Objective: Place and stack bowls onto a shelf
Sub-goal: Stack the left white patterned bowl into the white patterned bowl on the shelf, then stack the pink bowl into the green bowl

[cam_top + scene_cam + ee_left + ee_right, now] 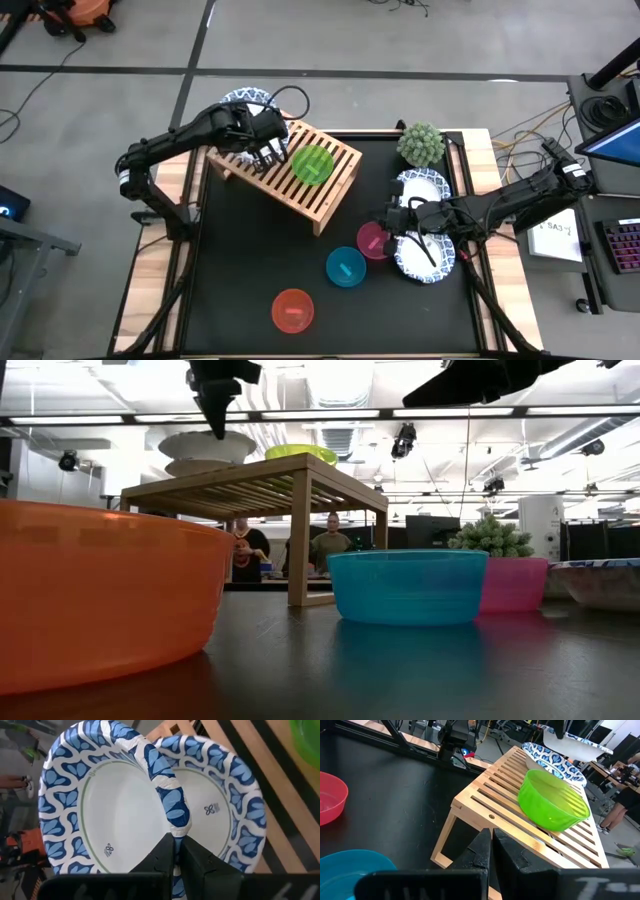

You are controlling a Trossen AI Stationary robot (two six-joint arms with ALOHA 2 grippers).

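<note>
I hold one patterned bowl by its rim with the left gripper, fingers pinched shut on the blue-and-white edge, and it hangs tilted over the far end of the shelf, just above a second patterned bowl that already sits on the slats. I judge these bowls to be thin paper: very light, with a rim that flexes under the pinch, so the grip belongs on the rolled edge and the release should be low to avoid a bounce. The green bowl rests on the shelf near its middle. Off the shelf, toward the right arm, lie the magenta bowl, the teal bowl and the red bowl, all on the black table; I judge them stiffer plastic, smooth-walled and likely slippery, best taken at the rim. Two more patterned bowls sit beyond the magenta one, partly covered by the right arm. The right gripper hovers near the magenta bowl, fingers closed on nothing. Hidden: the contact between the held bowl and the one below it, and how much of the lower bowl overhangs the shelf edge. A small plant stands near the table's corner.
</note>
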